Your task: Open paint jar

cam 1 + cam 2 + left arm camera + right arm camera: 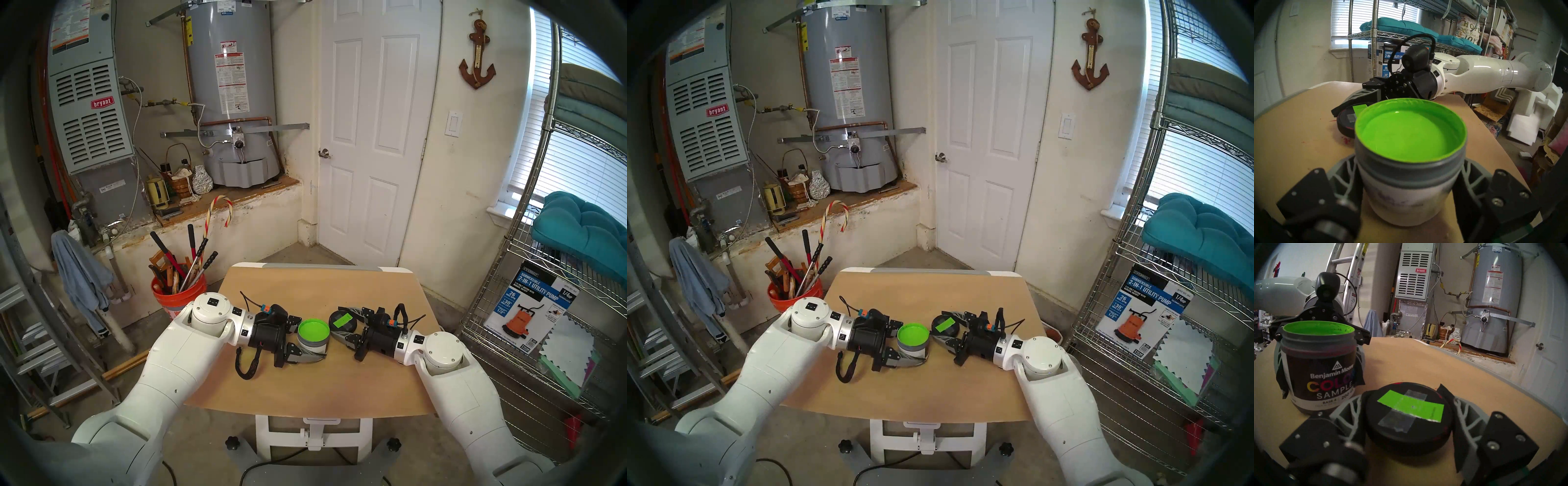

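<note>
The paint jar (314, 334) stands upright on the brown table (305, 390), its lid off and green paint showing inside. My left gripper (314, 339) is shut on its grey-white body, one finger on each side, as the left wrist view (1410, 186) shows. The black lid (342, 321), with grey tape and a green rectangle, sits just right of the jar at table level. My right gripper (339, 322) is shut on it, fingers (1356, 409) against both sides of the lid (1410, 421). The jar's dark label (1318, 370) faces the right wrist camera.
An orange bucket (176, 302) of long-handled tools stands on the floor left of the table. A wire shelf (543, 305) with a pump box (529, 312) stands to the right. A door and a water heater are at the back.
</note>
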Available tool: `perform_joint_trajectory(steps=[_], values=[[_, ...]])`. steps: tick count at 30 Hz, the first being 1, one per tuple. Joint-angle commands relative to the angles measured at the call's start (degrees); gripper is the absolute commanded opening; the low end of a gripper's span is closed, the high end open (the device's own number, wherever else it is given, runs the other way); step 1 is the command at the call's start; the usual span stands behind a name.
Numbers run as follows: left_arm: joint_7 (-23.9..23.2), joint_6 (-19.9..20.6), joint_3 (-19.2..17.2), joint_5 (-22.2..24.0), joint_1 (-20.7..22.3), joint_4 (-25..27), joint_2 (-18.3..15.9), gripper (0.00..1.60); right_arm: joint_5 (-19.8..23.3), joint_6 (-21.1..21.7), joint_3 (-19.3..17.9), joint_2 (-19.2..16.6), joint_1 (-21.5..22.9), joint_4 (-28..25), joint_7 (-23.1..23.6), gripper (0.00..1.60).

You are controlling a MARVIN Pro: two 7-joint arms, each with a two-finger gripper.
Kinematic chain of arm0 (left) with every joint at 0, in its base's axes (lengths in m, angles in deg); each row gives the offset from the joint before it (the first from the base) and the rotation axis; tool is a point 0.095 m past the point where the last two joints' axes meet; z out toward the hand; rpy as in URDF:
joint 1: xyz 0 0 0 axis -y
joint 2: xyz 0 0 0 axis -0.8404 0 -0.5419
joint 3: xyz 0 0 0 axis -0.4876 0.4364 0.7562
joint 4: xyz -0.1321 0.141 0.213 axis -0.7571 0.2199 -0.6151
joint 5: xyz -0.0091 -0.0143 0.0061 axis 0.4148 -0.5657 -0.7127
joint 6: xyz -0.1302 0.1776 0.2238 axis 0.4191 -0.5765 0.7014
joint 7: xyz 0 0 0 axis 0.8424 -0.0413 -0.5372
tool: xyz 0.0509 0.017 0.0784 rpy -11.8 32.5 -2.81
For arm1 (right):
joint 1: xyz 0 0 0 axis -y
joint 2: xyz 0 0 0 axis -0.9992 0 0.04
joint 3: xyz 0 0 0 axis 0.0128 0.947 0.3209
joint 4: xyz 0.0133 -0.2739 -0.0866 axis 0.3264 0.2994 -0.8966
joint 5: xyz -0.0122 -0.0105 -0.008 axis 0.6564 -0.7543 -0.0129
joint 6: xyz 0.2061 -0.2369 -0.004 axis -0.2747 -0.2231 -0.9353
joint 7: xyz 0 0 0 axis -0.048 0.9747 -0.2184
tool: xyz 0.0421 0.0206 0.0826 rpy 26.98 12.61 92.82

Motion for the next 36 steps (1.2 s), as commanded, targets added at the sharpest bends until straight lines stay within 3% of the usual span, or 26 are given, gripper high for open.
perform_joint_trajectory(steps=[1,36], values=[[0.0,0.3,0.0,0.3,-1.2,1.4,0.2,0.00,0.4,-0.5,-0.3,0.2,-0.1,-1.2,-0.1,0.58],[2.7,-0.6,0.9,-1.3,-3.8,2.5,-0.1,0.00,0.4,-0.8,-0.5,0.7,-0.7,-1.2,-0.2,0.55]])
